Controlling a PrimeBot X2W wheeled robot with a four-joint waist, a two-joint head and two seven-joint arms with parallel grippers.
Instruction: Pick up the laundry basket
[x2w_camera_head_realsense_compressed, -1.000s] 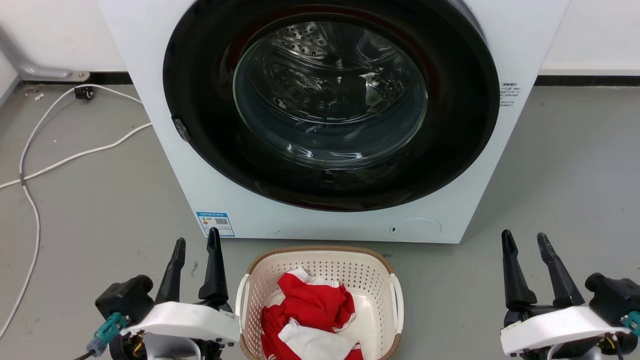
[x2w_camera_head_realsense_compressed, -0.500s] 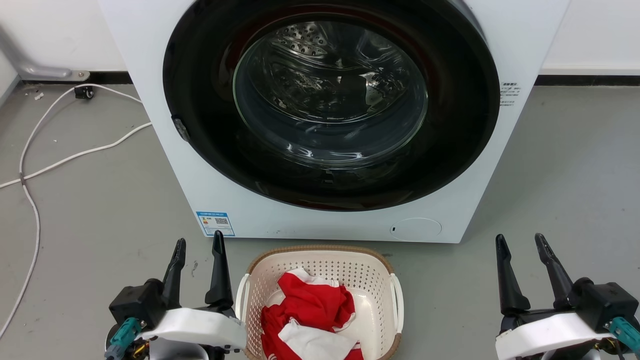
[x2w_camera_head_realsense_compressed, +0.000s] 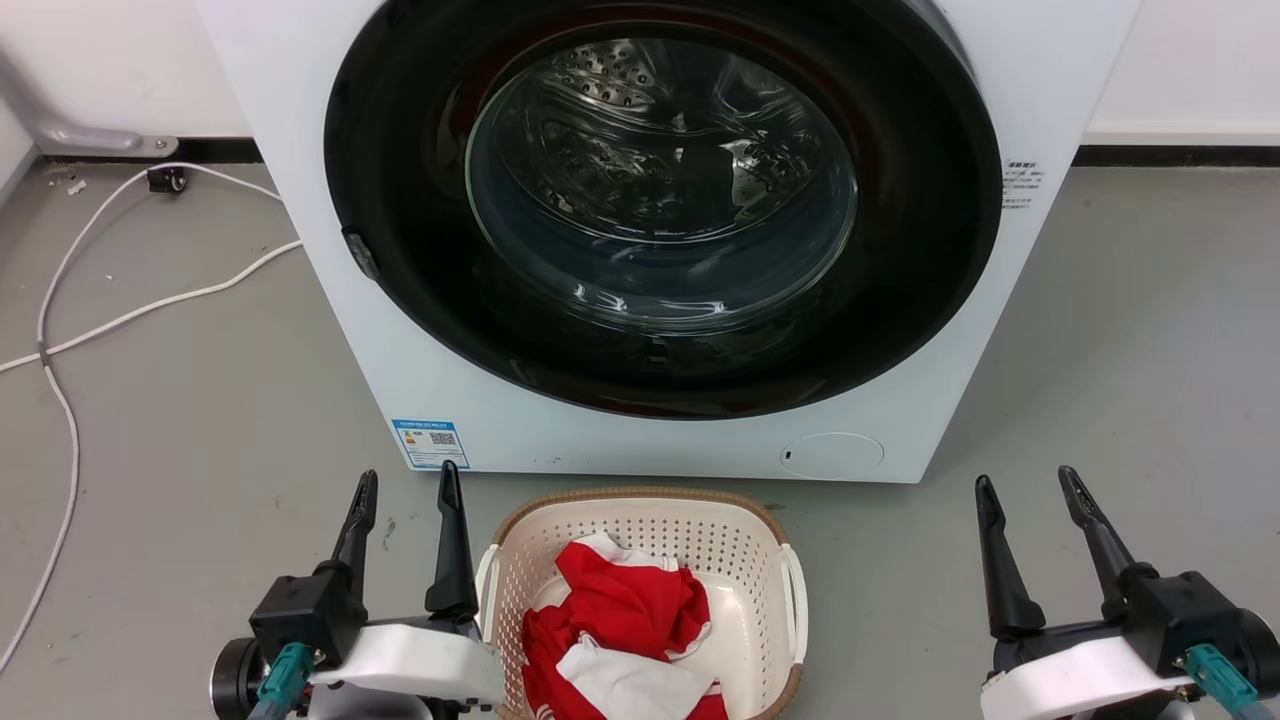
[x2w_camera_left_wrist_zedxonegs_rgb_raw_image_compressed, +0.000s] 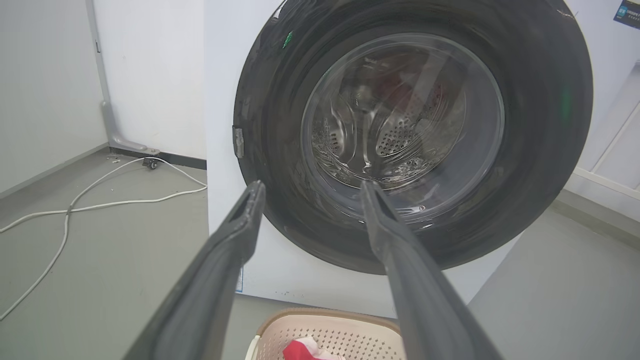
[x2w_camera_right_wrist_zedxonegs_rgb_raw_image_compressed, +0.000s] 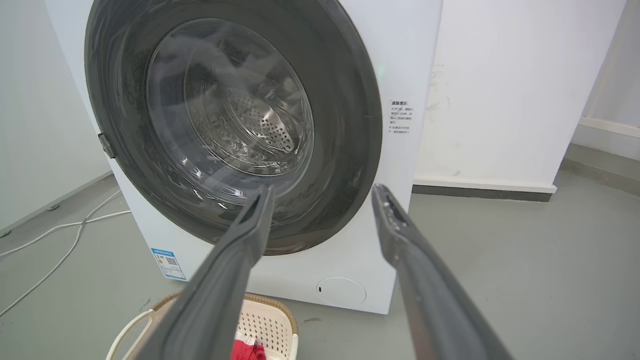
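Both wide, empty, aimed forward: your left tool (x2w_camera_head_realsense_compressed: 407, 473) just beside the laundry basket (x2w_camera_head_realsense_compressed: 640, 496), right tool (x2w_camera_head_realsense_compressed: 1027, 478) well apart.

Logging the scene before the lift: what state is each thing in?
washing machine door: shut.
laundry basket: upright on the floor, holding red-and-white cloth, ungripped.
left pincer: open, empty, beside the basket's left handle.
right pincer: open, empty, well clear of the basket.
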